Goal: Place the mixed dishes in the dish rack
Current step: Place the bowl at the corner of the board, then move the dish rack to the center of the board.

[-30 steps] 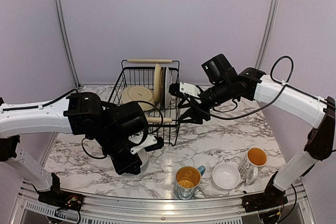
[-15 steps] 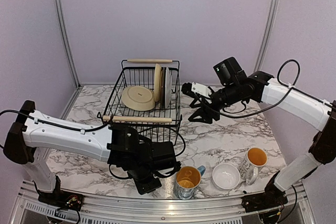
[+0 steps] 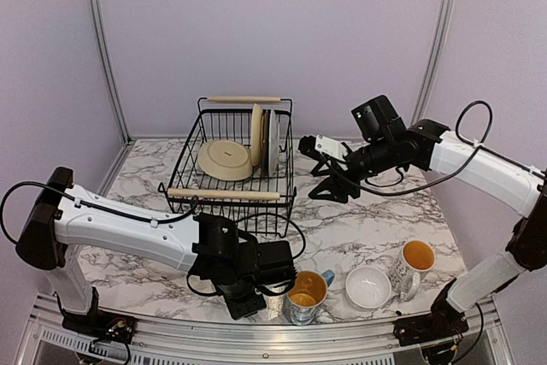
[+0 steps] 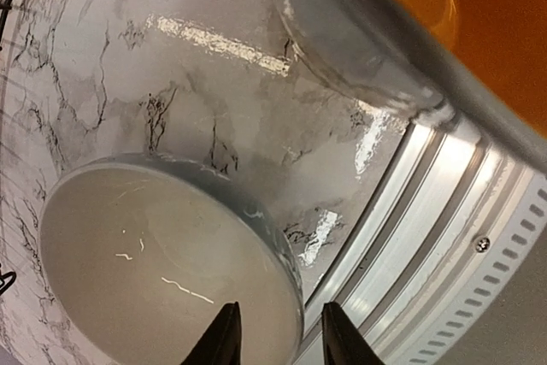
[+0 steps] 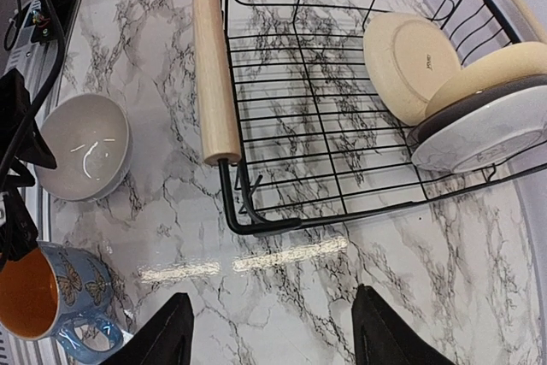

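Note:
The black wire dish rack (image 3: pixel 244 164) stands at the back centre and also shows in the right wrist view (image 5: pixel 342 100). It holds a pale yellow plate (image 3: pixel 225 160), an upright cream plate (image 3: pixel 256 132) and a grey plate (image 3: pixel 273 143). My left gripper (image 4: pixel 278 339) is open, low at the table's front edge. Its jaws stand astride the rim of a white bowl (image 4: pixel 154 271), one inside and one outside. My arm hides that bowl in the top view; it shows in the right wrist view (image 5: pixel 81 147). My right gripper (image 5: pixel 273 331) is open and empty above the table, right of the rack.
A blue butterfly mug with a yellow lining (image 3: pixel 305 295) stands right beside the left gripper. A second white bowl (image 3: pixel 368 286) and a white yellow-lined mug (image 3: pixel 416 261) stand at the front right. The metal table edge (image 4: pixel 427 211) runs close to the left bowl.
My left arm has moved slightly sideways and lowered over the white bowl. My right gripper has drawn back to the right, away from the rack.

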Controlling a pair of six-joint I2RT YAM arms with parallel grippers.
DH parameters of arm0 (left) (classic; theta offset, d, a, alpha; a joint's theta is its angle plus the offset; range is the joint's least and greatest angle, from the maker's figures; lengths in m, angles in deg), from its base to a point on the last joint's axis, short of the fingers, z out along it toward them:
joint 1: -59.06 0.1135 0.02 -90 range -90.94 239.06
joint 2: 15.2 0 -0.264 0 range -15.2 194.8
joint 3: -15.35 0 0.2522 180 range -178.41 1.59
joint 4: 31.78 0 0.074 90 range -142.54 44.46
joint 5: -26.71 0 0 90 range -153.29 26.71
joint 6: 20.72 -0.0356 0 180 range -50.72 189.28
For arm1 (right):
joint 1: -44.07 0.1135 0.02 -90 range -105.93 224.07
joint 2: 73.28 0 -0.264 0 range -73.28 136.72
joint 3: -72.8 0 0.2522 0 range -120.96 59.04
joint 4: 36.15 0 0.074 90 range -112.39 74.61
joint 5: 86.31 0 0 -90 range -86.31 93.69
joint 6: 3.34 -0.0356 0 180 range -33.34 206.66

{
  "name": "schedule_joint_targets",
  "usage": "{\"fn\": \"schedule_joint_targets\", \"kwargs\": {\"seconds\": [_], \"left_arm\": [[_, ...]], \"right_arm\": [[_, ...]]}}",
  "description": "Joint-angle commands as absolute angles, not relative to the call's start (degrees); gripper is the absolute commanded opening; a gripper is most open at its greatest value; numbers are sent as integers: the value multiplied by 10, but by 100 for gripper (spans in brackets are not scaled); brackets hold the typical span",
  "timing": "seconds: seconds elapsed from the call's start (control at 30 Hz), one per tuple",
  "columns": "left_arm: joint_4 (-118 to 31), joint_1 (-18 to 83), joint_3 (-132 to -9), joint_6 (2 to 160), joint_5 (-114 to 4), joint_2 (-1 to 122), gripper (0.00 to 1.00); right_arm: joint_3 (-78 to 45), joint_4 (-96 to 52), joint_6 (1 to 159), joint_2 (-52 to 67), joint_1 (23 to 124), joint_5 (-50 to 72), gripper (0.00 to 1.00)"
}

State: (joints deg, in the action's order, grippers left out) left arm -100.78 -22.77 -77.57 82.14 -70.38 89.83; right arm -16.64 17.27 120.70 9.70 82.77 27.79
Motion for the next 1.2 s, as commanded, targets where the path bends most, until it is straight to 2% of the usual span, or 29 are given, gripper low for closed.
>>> {"fn": "schedule_joint_targets", "kwargs": {"seconds": [0.0,0.17,0.3,0.47,0.57,0.7,0.87,1.0,1.17], "left_arm": [[-1025,-231,-823,825,-711,887,35],[-1059,-209,-950,813,-705,810,41],[-1038,-132,-998,837,-746,757,49],[-934,-8,-945,965,-859,695,56],[-853,61,-895,1025,-862,670,59],[-774,129,-881,1066,-829,694,60],[-739,170,-905,1084,-803,787,61],[-720,201,-912,1074,-794,824,58],[-703,219,-915,1071,-786,792,57]], "right_arm": [[-165,165,1199,74,821,280,61],[-161,168,1200,63,819,275,61],[-153,169,1198,62,815,271,61],[-149,163,1187,60,802,278,61],[-148,155,1180,61,796,282,61],[-144,150,1178,62,794,284,61],[-143,132,1168,63,793,288,61],[-214,164,1176,86,807,320,60],[-344,216,1199,163,876,296,60]]}}
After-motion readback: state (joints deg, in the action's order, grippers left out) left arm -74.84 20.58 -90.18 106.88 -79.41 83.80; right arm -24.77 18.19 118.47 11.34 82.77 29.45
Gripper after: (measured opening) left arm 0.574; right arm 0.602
